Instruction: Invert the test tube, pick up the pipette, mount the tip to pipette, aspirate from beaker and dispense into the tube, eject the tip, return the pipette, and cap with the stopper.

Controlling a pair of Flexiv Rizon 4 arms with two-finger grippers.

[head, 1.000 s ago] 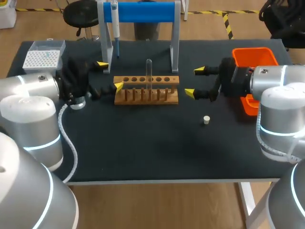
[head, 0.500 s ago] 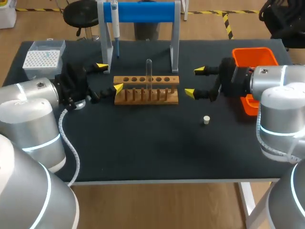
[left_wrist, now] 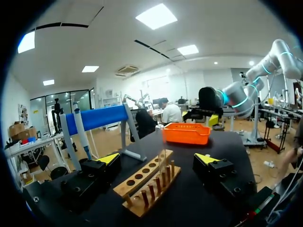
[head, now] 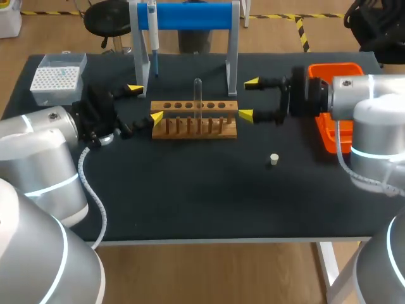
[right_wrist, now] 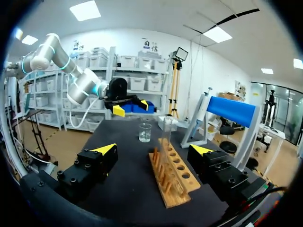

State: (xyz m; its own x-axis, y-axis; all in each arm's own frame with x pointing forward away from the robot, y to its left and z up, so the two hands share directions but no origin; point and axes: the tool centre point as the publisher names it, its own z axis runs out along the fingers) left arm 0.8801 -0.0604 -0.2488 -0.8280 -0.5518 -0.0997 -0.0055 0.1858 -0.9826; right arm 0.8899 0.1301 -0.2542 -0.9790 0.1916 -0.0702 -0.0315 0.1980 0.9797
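**Tube upright in the rack, midway between two open jaws**

You have the test tube [head: 197,96] standing upright on the wooden rack [head: 229,133] in the middle of the desk [head: 190,190]. Its long axis is vertical, and the rounded end seems to be up. Both pairs of jaws point in at it from the sides. The left jaws are spread wide and hold nothing, at the rack's left end. The right jaws are just as wide and also hold nothing, just off its right end. So the tube lies to the right of the left jaws and to the left of the right ones. I judge neither arm clearly nearer. For the flip, you would likely close in from the side, across that vertical axis. The pipette [head: 152,35] hangs on the blue stand [head: 190,15] at the far side. The stopper [head: 274,159] lies on the near right. No writing on anything can be read.
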